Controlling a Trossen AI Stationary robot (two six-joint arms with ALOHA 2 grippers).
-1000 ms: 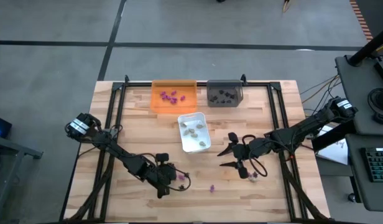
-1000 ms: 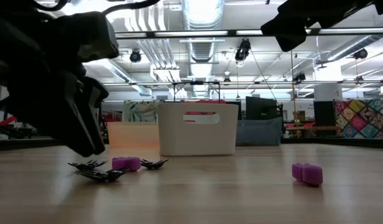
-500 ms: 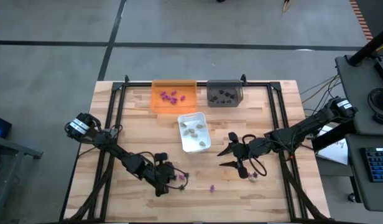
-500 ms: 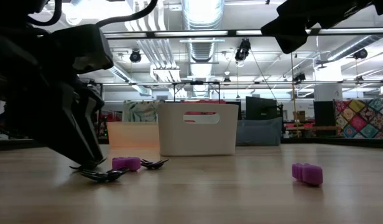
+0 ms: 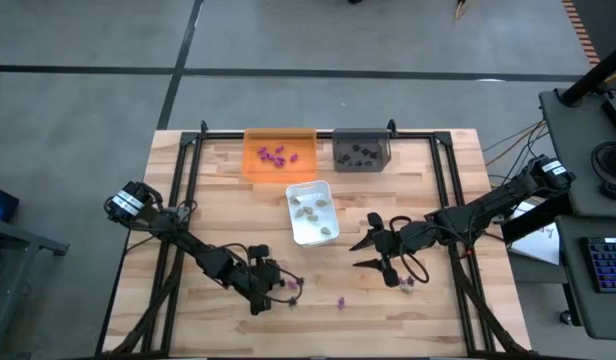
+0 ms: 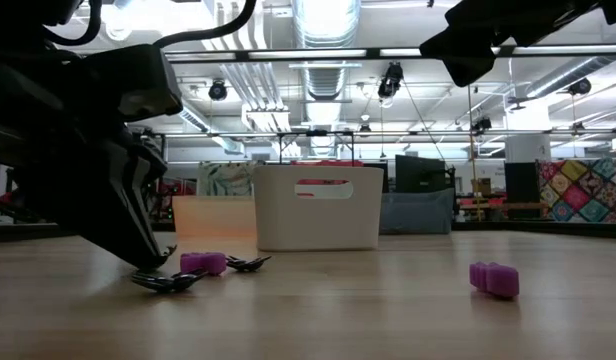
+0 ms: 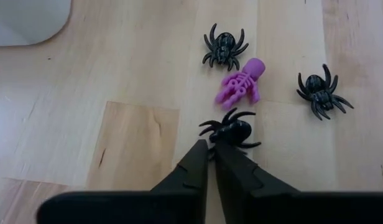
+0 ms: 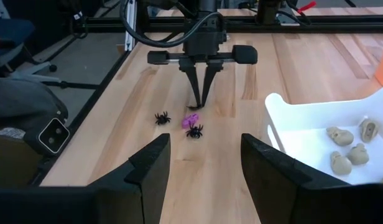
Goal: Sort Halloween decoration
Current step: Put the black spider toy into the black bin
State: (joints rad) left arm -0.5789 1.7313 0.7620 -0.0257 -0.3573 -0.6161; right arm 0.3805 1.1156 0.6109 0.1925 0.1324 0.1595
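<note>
My left gripper point(image 7: 210, 147) stands on the near part of the table, shut on a black spider point(image 7: 232, 132). Beside it lie a purple skeleton piece point(image 7: 242, 84) and two more black spiders point(image 7: 224, 47) point(image 7: 320, 92), all flat on the wood. The right wrist view shows that gripper point(image 8: 198, 104) pointing down at the group. My right gripper point(image 5: 373, 250) hovers open right of the white tray point(image 5: 298, 235). Another purple piece point(image 5: 340, 302) lies alone, and one more point(image 5: 408, 283) lies by the right arm. My left gripper pinches the black spider at the legs on its near side point(image 7: 211, 138), between the two fingertips. The fingers come from above, slanting down from the table's left. The spider's body lies on the wood, just beyond the tips.
The orange tray point(image 5: 250, 170) with purple pieces and the grey tray point(image 5: 338, 160) with black pieces stand at the far edge. The white tray point(image 8: 275, 124) holds beige skulls point(image 8: 341, 134). A black frame point(image 5: 318, 133) rims the table. Bare wood lies between the two grippers.
My left gripper has come down onto the table, its tips dropping to the nearest black spider, which they now cover in the low view. The other spiders and the purple pieces have stayed put.
</note>
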